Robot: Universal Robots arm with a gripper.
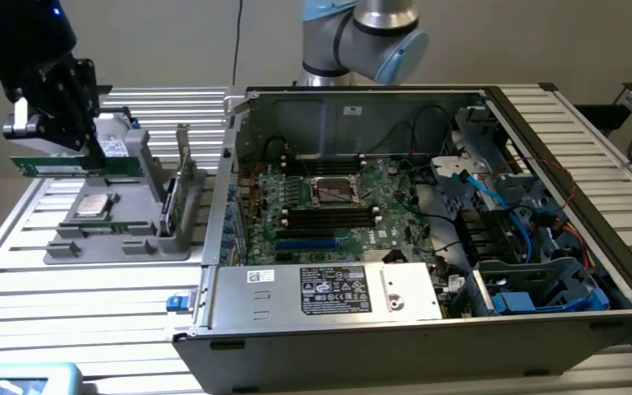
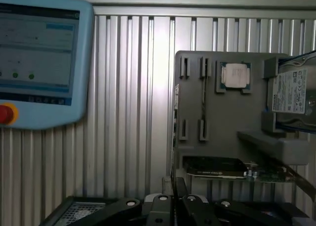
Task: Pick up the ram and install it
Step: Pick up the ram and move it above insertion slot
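Observation:
In the exterior view my black gripper (image 1: pixel 62 151) hangs at the far left, above the grey parts tray (image 1: pixel 129 244). It is shut on the ram (image 1: pixel 96 167), a slim green board held level well above the tray. The wrist view shows the fingers (image 2: pixel 160 206) closed together, and the ram (image 2: pixel 176 132) runs away from them edge-on as a thin strip. The black memory slots (image 1: pixel 327 218) lie on the motherboard inside the open computer case (image 1: pixel 404 214), well off to the exterior view's right of the gripper.
On the tray lie a square silver processor (image 1: pixel 93 206), an upright expansion card (image 1: pixel 184 185) and a hard drive (image 2: pixel 291 93). A blue teach pendant (image 2: pixel 39 58) rests on the slatted table (image 1: pixel 20 280). The case's side wall (image 1: pixel 228 164) stands between tray and motherboard.

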